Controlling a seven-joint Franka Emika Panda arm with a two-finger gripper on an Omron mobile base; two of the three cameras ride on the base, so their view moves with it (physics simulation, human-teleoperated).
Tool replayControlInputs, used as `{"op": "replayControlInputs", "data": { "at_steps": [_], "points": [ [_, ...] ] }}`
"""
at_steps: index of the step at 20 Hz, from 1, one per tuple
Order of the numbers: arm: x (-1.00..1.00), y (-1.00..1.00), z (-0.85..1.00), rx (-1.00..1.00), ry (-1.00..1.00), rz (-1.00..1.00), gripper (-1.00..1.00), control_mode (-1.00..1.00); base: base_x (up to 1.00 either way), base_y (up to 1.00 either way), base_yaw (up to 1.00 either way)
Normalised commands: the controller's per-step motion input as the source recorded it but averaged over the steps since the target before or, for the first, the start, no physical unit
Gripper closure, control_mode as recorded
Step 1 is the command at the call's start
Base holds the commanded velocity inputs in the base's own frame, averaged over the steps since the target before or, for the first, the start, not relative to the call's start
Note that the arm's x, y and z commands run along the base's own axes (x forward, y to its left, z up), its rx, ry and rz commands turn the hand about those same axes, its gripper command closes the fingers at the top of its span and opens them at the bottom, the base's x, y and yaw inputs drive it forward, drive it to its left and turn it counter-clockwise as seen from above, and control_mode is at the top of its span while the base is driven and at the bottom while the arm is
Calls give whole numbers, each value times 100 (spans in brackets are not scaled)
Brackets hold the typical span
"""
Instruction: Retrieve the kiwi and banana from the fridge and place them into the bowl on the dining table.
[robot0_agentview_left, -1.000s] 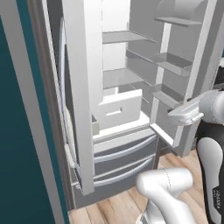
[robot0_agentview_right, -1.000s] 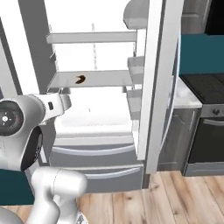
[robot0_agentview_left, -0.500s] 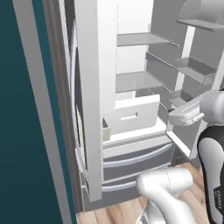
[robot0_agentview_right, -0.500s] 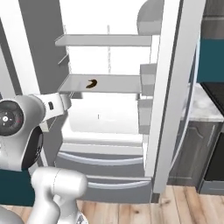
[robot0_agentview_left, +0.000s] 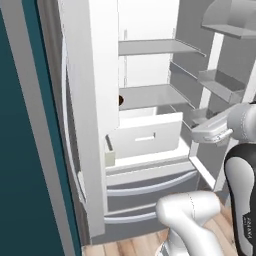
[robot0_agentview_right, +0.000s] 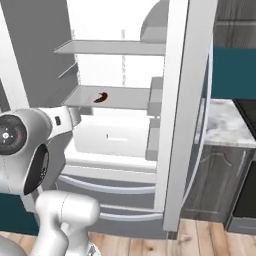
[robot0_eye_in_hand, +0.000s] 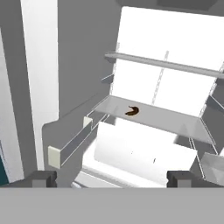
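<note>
The fridge (robot0_agentview_right: 185, 100) stands with both doors swung open, its white shelves (robot0_agentview_left: 150, 47) showing. On the middle shelf lies the banana (robot0_agentview_right: 101, 97), a small dark brown curved fruit, also seen in the hand view as the banana (robot0_eye_in_hand: 132, 111) and as the banana (robot0_agentview_left: 121, 100) peeking past the left door's edge. My gripper (robot0_eye_in_hand: 111, 178) is open with nothing between its fingers. It hangs in front of the fridge, well short of that shelf. The kiwi, the bowl and the dining table are out of view.
A white drawer (robot0_agentview_left: 145, 137) sits under the middle shelf, with two grey freezer drawers (robot0_agentview_left: 150, 182) below it. Door bins (robot0_agentview_left: 220, 85) jut from the right door. A marble counter on dark cabinets (robot0_agentview_right: 225, 125) lies to the right, a teal wall (robot0_agentview_left: 25, 175) to the left.
The whole picture has shifted and the fridge has grown larger: the base has driven closer. The banana lies where it was and the gripper stays open.
</note>
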Motion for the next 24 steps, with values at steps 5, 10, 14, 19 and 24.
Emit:
{"op": "replayControlInputs", "data": {
  "at_steps": [5, 10, 14, 19, 24],
  "points": [
    [0, 0, 0, 0, 0, 0, -100, 100, 48, -14, 11],
    [0, 0, 0, 0, 0, 0, -100, 100, 80, 0, 7],
    [0, 0, 0, 0, 0, 0, -100, 100, 82, 0, 6],
    [0, 0, 0, 0, 0, 0, -100, 100, 72, 0, 6],
    [0, 0, 0, 0, 0, 0, -100, 100, 33, 0, 5]
  ]
}}
